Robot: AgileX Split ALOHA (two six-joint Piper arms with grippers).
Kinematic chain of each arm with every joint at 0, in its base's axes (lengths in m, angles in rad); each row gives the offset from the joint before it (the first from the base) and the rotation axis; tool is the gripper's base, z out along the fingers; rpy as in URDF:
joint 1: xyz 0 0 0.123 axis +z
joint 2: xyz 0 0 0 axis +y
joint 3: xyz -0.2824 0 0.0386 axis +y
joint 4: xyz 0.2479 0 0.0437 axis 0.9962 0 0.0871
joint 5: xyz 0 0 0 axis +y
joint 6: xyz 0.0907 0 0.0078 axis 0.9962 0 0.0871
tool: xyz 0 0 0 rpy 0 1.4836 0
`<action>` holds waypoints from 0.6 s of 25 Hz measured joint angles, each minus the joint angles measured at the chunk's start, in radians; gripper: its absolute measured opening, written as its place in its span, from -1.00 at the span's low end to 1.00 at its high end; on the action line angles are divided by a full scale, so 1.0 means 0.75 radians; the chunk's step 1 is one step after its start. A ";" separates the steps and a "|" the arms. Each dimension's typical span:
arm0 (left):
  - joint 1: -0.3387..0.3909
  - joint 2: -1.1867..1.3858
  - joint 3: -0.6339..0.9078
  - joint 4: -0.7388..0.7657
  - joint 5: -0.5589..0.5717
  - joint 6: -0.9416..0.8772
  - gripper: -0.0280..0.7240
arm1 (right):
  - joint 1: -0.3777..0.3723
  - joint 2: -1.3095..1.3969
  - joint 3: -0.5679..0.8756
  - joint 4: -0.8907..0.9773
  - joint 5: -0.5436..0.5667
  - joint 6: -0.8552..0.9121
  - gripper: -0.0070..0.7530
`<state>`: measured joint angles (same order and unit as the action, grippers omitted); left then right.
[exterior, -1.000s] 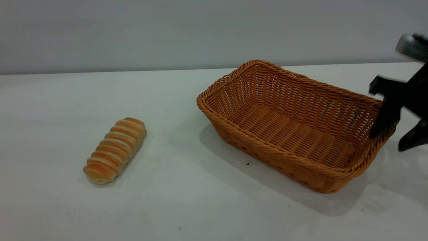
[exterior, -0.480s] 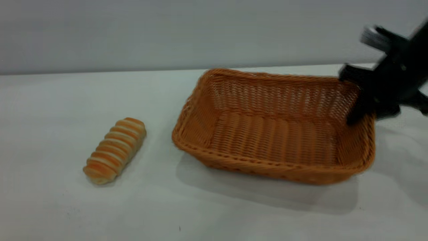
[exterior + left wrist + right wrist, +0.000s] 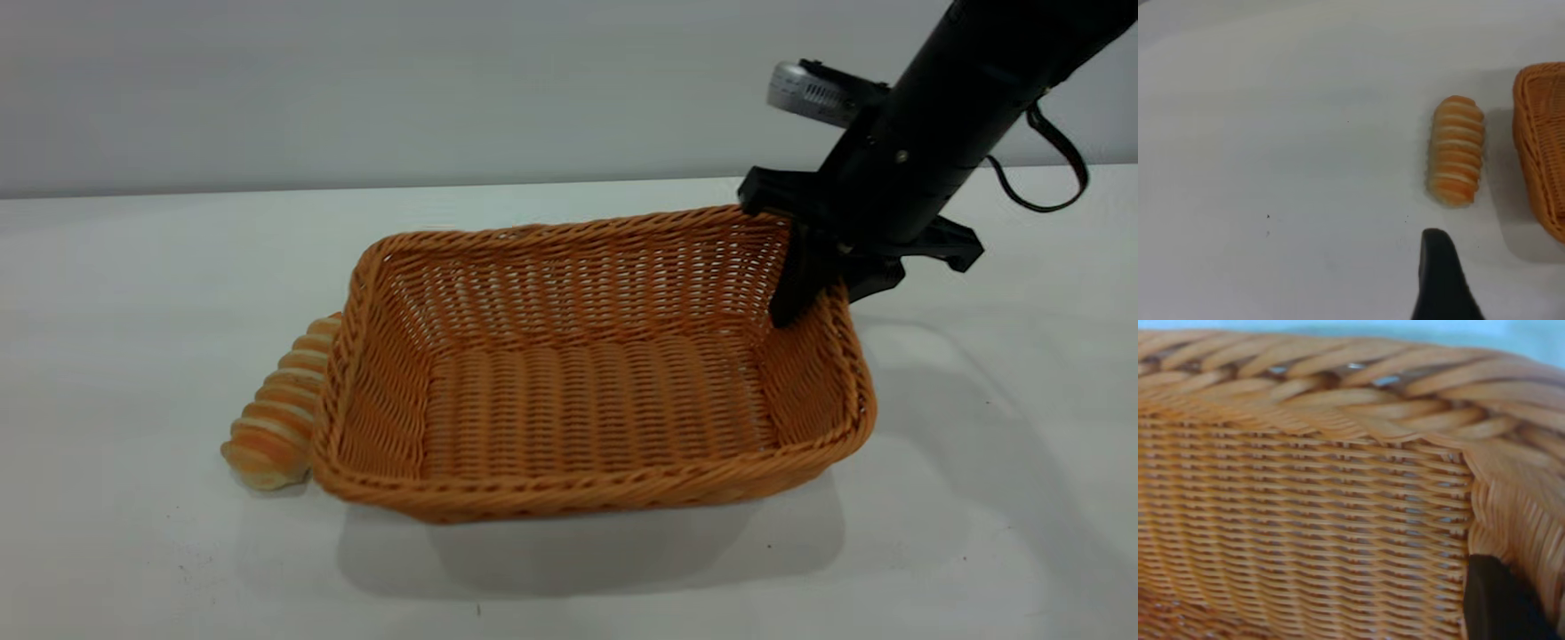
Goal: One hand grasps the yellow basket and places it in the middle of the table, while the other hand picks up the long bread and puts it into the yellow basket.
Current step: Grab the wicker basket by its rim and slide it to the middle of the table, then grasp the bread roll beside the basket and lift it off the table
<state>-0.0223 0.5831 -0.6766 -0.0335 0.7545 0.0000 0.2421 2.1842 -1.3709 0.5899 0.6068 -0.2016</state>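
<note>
The yellow basket [image 3: 569,498] is in the middle of the table [image 3: 133,267], seemingly held a little above it, with a shadow beneath. My right gripper [image 3: 822,289] is shut on the basket's far right wall, one finger inside and one outside; the right wrist view shows the weave [image 3: 1305,520] and one dark finger [image 3: 1498,600]. The long bread [image 3: 276,418] lies left of the basket, its right side hidden behind the basket's left wall. The left wrist view shows the whole bread [image 3: 1457,151], the basket's edge [image 3: 1541,140] beside it, and part of my left gripper [image 3: 1441,280] above the table near the bread.
The white table stretches left of the bread and in front of the basket. A grey wall [image 3: 356,89] runs behind the table's far edge. The right arm [image 3: 960,98] slants down from the upper right.
My right gripper has carried the basket left from the table's right side to the middle and turned it. The basket now hides part of the bread. The bread has not moved.
</note>
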 joint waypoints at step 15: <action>0.000 0.052 -0.003 0.005 0.020 -0.029 0.38 | -0.305 -0.299 -0.010 -0.167 0.298 -0.111 0.41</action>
<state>-0.0223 0.6223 -0.6788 -0.0299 0.7694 -0.0221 0.0135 1.9597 -1.3782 0.4643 0.8300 -0.2851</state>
